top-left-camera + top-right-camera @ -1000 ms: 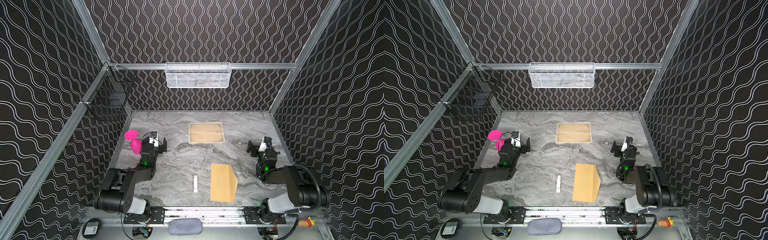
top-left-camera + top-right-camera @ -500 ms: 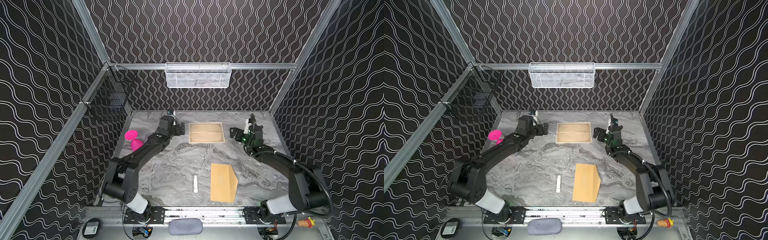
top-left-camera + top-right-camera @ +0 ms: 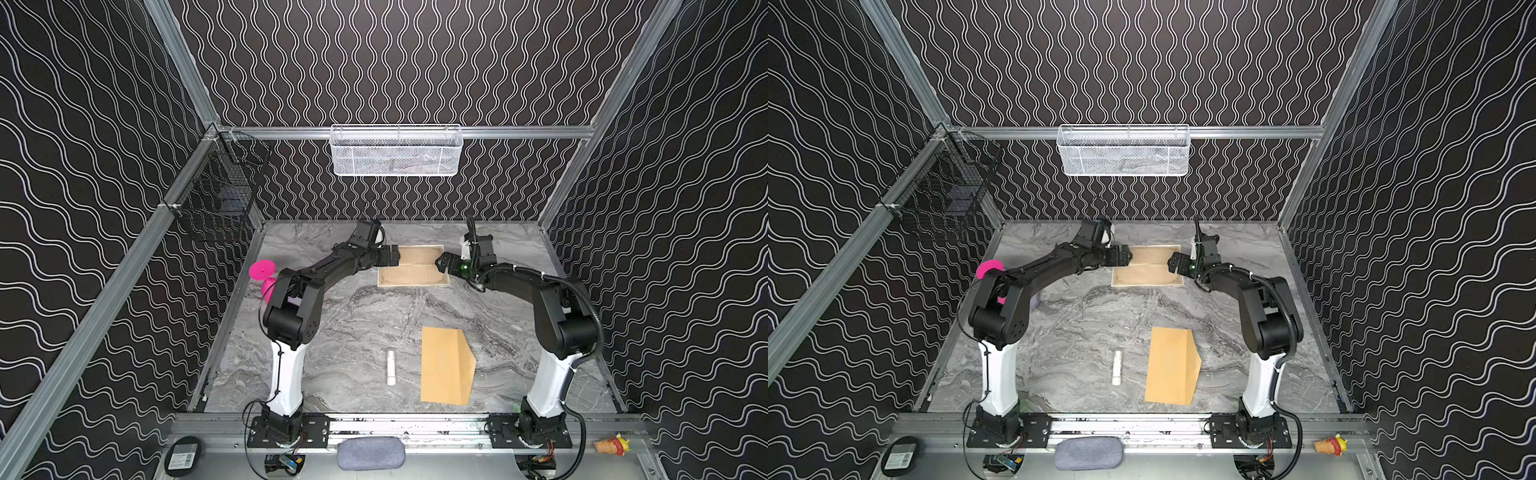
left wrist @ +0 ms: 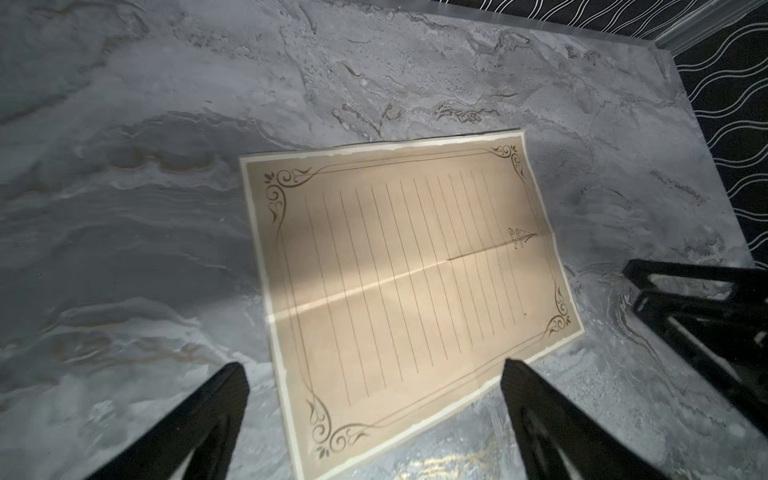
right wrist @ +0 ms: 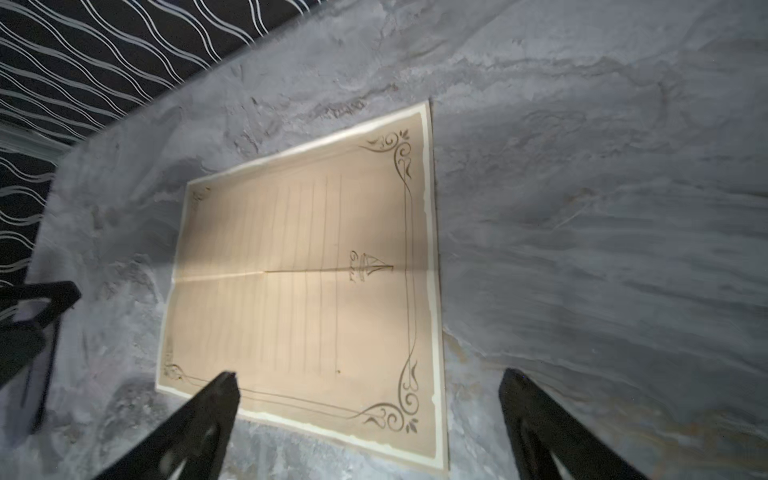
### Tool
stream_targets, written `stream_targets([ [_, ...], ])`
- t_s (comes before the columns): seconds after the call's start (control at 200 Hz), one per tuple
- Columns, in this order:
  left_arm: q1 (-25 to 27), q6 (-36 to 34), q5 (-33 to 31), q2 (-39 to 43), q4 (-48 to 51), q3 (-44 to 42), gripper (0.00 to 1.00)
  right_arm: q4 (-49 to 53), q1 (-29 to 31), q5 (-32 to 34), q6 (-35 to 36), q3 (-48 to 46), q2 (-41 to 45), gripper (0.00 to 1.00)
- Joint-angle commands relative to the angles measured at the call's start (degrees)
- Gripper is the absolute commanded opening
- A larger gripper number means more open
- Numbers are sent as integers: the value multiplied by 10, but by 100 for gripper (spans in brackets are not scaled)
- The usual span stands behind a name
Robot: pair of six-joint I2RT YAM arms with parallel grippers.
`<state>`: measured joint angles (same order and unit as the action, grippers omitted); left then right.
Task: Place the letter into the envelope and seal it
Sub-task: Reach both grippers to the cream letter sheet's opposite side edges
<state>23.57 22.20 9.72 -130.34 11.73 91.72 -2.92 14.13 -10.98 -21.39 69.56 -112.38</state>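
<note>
Either side of the letter (image 3: 415,272), left fingers (image 4: 199,424) and right fingers (image 5: 191,424) have moved in from farther off, both pairs spread, holding nothing.

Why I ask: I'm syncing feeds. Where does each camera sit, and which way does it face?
Both top views: high in front, looking down toward the back wall; whole arms, left gripper and right gripper flanking the letter, envelope nearer.
Left wrist: on the left arm, looking down between its open fingers at the letter; right gripper at the edge.
Right wrist: on the right arm, likewise; left gripper at the edge.
Shared: every view shows the letter.
</note>
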Motion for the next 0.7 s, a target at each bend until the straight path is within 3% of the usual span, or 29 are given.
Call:
stream_targets([
  [0.0, -2, 1, 28, -27, 1, 29, 99, 15, 0, 1, 26, 23, -20, 98],
  [0.435, -4, -2, 62, -110, 35, 127, 99, 26, -8, -22, 40, 94, -85, 93],
  [0.691, -5, -14, 90, -132, 42, 141, 99, 23, -11, -51, 41, 100, -104, 87],
])
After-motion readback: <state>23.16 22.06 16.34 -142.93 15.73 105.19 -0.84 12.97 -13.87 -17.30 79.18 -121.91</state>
